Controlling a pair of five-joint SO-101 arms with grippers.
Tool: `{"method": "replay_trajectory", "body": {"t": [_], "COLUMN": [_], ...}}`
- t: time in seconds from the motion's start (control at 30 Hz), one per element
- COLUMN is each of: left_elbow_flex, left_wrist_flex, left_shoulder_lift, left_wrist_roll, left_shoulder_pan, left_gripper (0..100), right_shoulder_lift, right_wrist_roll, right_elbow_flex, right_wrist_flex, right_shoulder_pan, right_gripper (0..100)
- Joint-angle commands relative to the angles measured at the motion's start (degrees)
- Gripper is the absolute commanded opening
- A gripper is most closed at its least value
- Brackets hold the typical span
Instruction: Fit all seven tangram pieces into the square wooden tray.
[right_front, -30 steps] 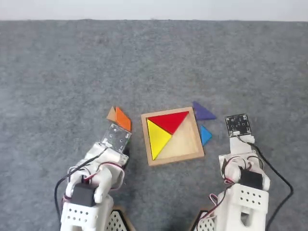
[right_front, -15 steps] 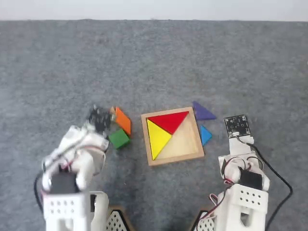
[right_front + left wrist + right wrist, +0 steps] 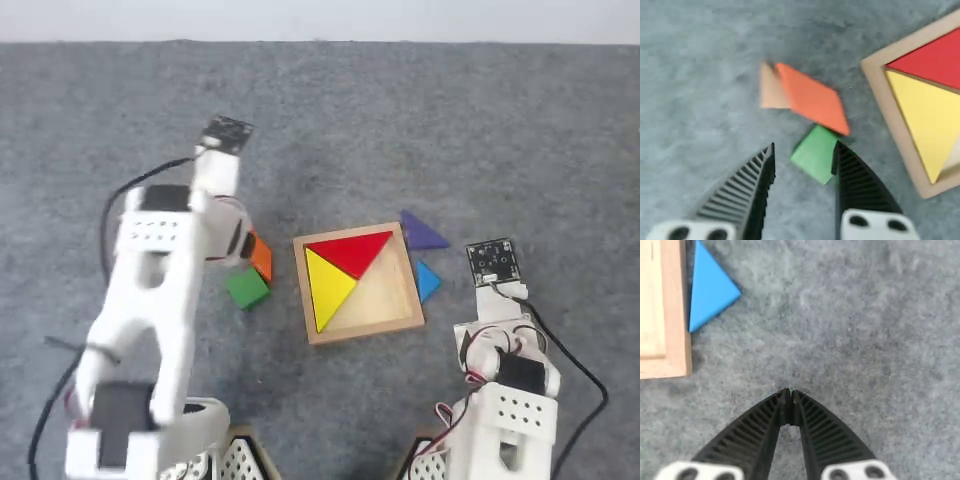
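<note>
Left wrist view shows you the left gripper (image 3: pixel 804 147) half open and empty. The green piece (image 3: pixel 815 155) lies below its tips, touching neither, near the wooden tray (image 3: pixel 898 125). The right gripper (image 3: pixel 790 392), closed, sits farther off.

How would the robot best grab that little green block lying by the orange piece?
Probably from straight above, pinching two opposite flat sides of the green block. It lies flat, so only its side faces offer grip. The orange piece crowds one corner, so stay clear of that corner.
</note>
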Motion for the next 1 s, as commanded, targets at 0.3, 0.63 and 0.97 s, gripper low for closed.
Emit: {"method": "replay_trajectory", "body": {"t": [0.3,0.63,0.97], "left_elbow_flex": [-3.03,-7.78,-15.43], "left_wrist_flex": [-13.36,-12.75,-10.90], "left_shoulder_lift": [17.93,24.00,20.04], "left_wrist_roll": [4.75,1.93,1.32], "left_shoulder_pan": [4.75,-0.26,0.09], "left_gripper": [18,18,18], "right_shoulder_lift": [-1.10,-1.10,-1.10], "right_wrist_roll": [0.62,0.62,0.62], "right_elbow_flex": [-0.09,0.00,0.00], "right_wrist_flex": [-0.92,-0.92,-1.01], "right_shoulder_pan": [0.57,0.57,0.57], "right_gripper": [2.0,2.0,2.0]}}
